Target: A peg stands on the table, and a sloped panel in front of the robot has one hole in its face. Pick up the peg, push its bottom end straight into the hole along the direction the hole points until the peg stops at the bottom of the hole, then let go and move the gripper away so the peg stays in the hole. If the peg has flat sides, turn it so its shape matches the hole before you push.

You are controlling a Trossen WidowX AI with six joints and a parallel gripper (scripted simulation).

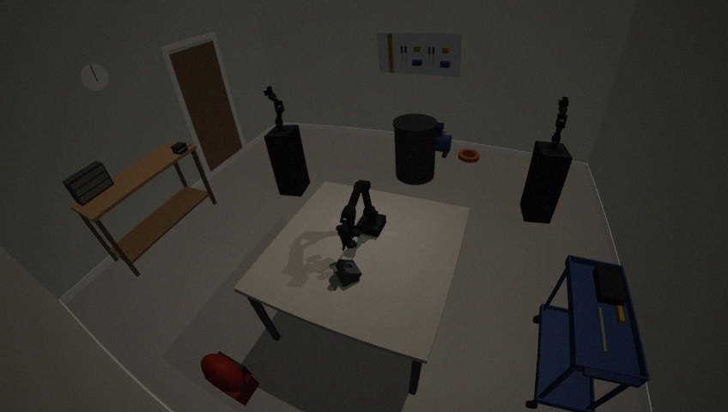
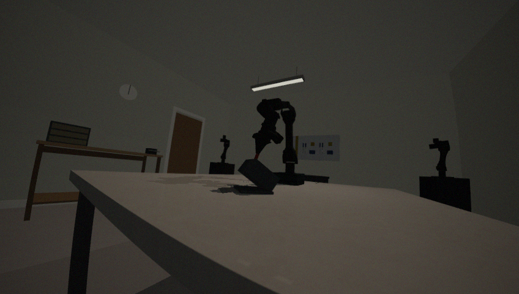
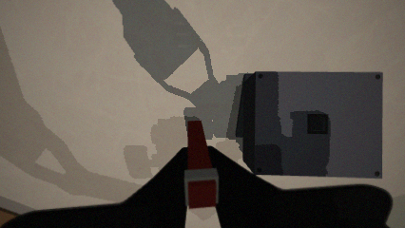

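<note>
Peg [image 1: 343,248] [image 2: 256,156] [image 3: 195,142], red: pinched between the fingers of the gripper [image 1: 348,244] [image 2: 257,150] [image 3: 202,163] and held off the table [image 1: 398,275] [image 2: 327,218] [image 3: 295,28], its lower end free. It leans slightly in the exterior view.

Sloped panel [image 1: 348,271] [image 2: 259,174] [image 3: 354,95]: a grey block tilted on a flat base, on the near side of the arm [image 1: 362,186] [image 2: 288,131]. The square hole [image 3: 318,123] in its face appears vacant; in the wrist view the peg lies to the left of the panel, apart from the hole.

Stage, as judged: transport and alignment, with insertion not yet begun. Likely faults: a descent without enough sideways travel would bring the peg's tip against the panel's edge; a tilt unlike the hole's axis would wedge it at the mouth; a small error of turn would set its corners, if square, on the rim. Hard contact from any of these could make the peg pivot or slip in the narrow grip, and early release could let it drop.
</note>
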